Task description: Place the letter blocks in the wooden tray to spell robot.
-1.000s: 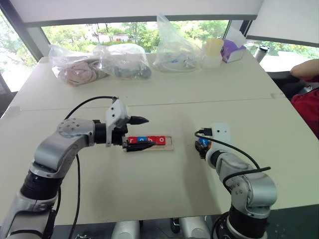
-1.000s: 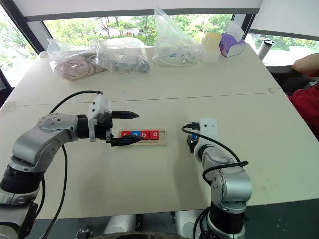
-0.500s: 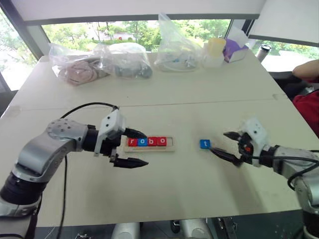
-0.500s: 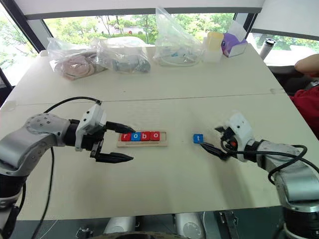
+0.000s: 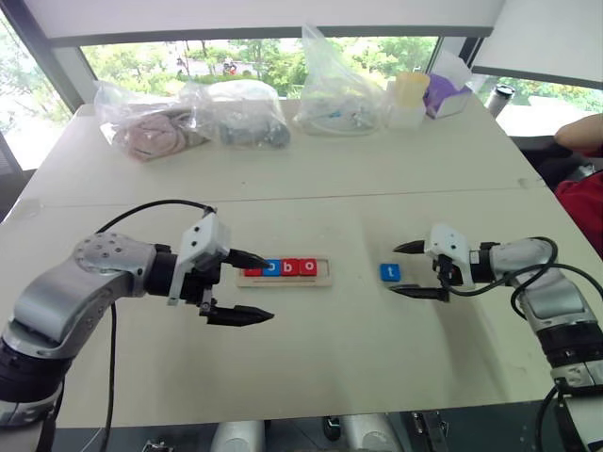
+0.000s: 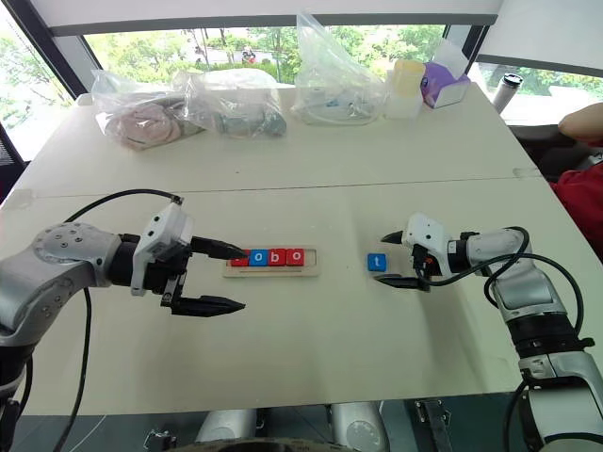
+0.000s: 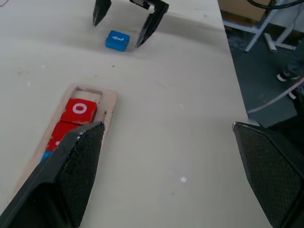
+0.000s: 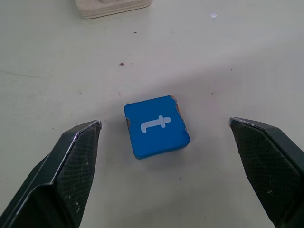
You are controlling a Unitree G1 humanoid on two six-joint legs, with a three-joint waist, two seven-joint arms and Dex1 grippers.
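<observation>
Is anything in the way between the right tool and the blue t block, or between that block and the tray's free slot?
Nothing visible. The right tool is open just beside the small blue square t block, bare table between them. From the block to the empty end slot of the long pale wooden tray there is only bare tabletop.

bare worktop (image 5: 320,348) all around the blue t block (image 5: 389,272), open gap between it and the wooden tray (image 5: 322,280), left pincer (image 5: 247,287) crowding the tray's left end, bags (image 5: 236,113) well back
</observation>
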